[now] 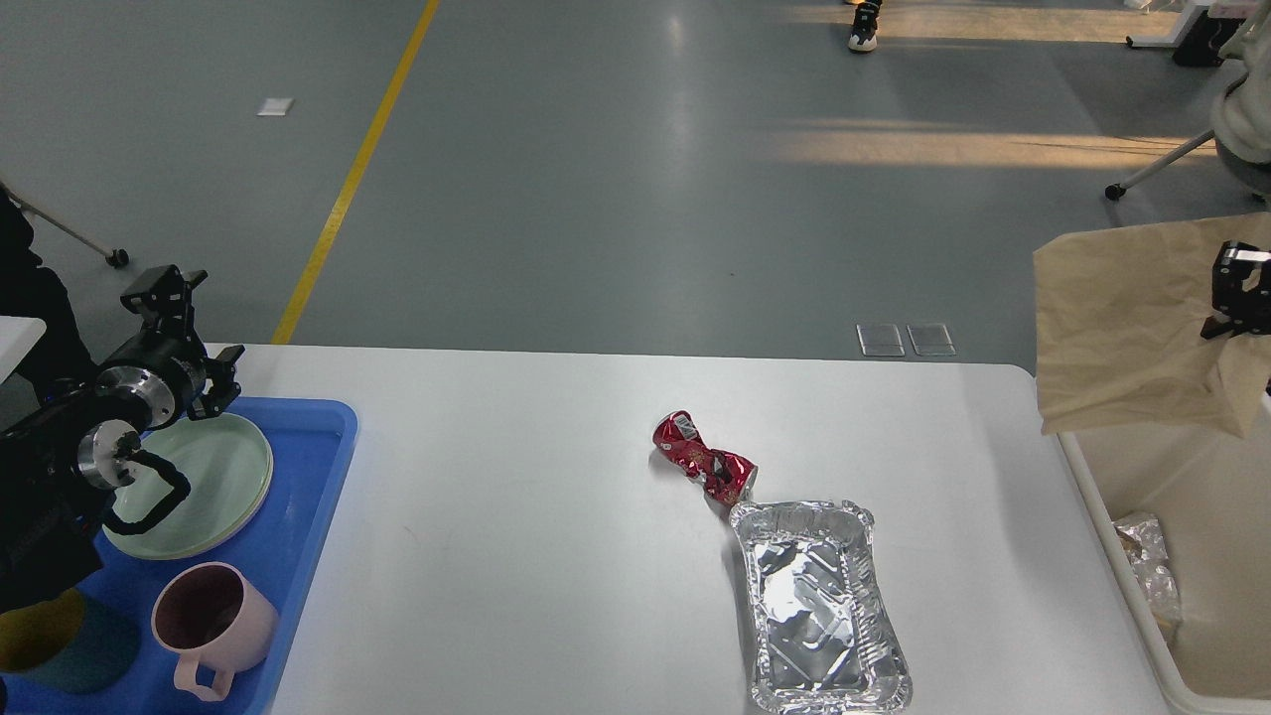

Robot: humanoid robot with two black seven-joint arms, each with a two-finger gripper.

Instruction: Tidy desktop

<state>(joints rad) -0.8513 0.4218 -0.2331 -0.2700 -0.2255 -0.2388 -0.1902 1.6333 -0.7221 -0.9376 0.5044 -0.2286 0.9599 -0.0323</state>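
The white desktop [556,556] carries a crushed red can [703,463] near its middle and an empty foil tray [822,606] just in front of the can. At the right edge my right gripper [1234,295] is shut on a crumpled brown paper sheet [1122,338], which hangs in the air above the far end of the cream bin [1110,556]. My left gripper [197,330] stands open and empty above the back corner of the blue tray [308,516].
In the blue tray are a pale green plate [213,477], a pink mug [213,621] and a teal cup [60,645]. A crumpled shiny wrapper [1147,571] lies inside the cream bin. Office chair legs stand on the floor at the far right.
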